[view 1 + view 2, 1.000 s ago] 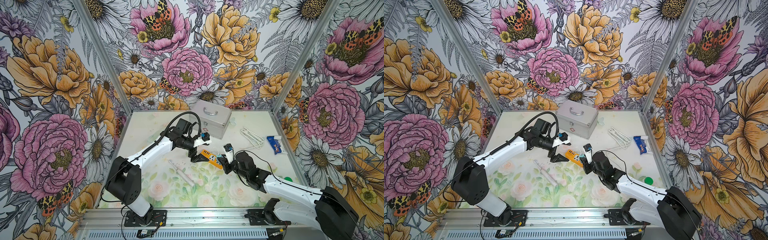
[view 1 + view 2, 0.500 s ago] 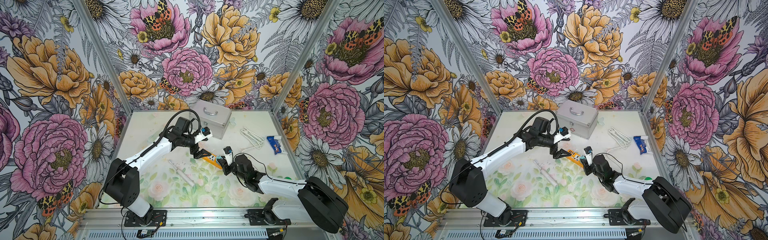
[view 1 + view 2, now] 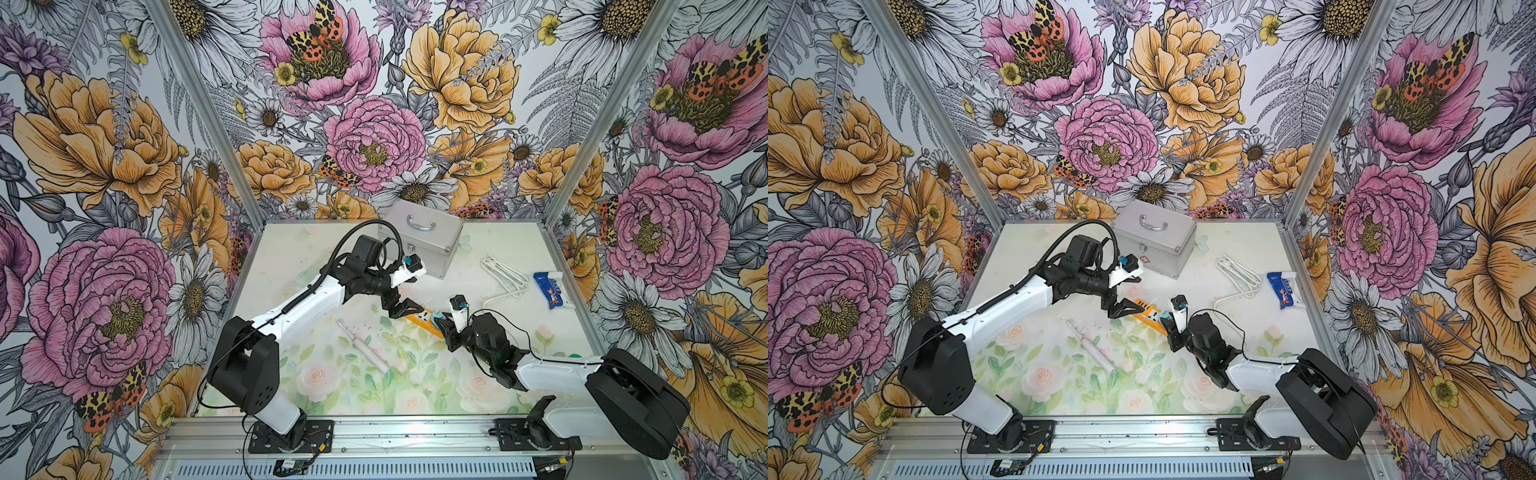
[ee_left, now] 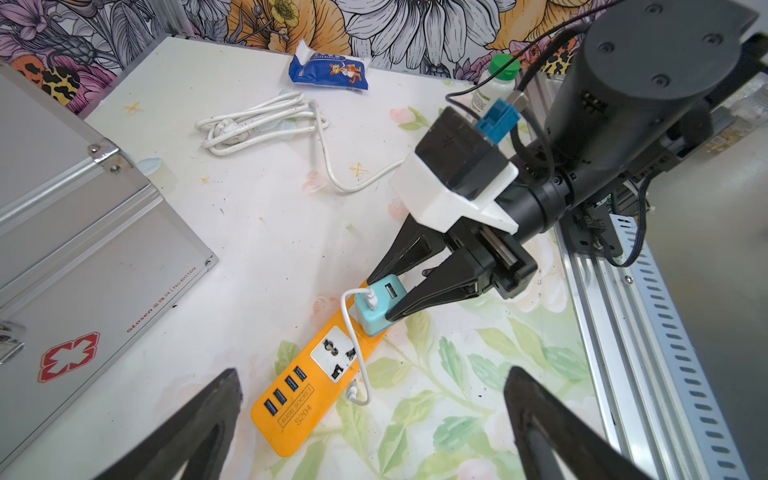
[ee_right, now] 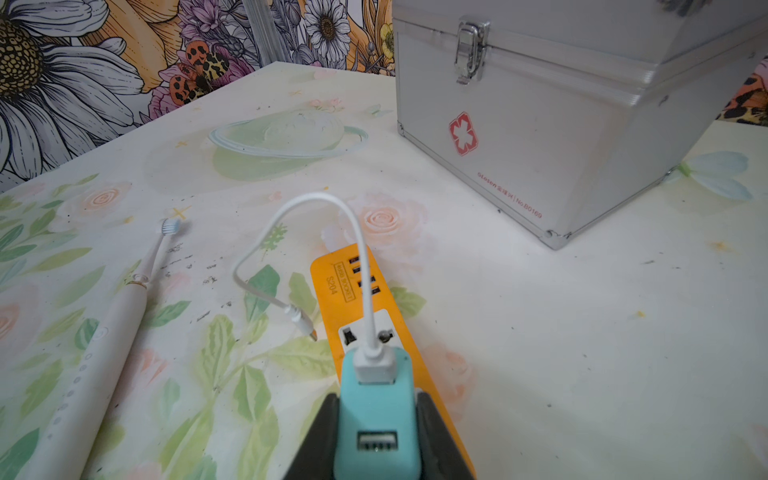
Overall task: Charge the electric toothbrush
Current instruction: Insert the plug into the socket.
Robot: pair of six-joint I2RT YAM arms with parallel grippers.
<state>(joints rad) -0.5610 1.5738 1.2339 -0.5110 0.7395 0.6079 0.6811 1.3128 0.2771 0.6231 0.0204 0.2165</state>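
The electric toothbrush (image 3: 363, 346) lies flat on the counter (image 3: 511, 241), near the orange power strip (image 4: 307, 399) but clear of it, and nothing touches it. The right gripper (image 4: 378, 298) has its jaws closed on the teal USB adapter (image 5: 376, 399) seated in the strip. The left gripper (image 3: 409, 309) hovers over the strip with its jaws spread wide and empty. The toothbrush is judged light, rigid, smooth and liable to roll. Grasp the thick handle across its width and avoid the thin neck.
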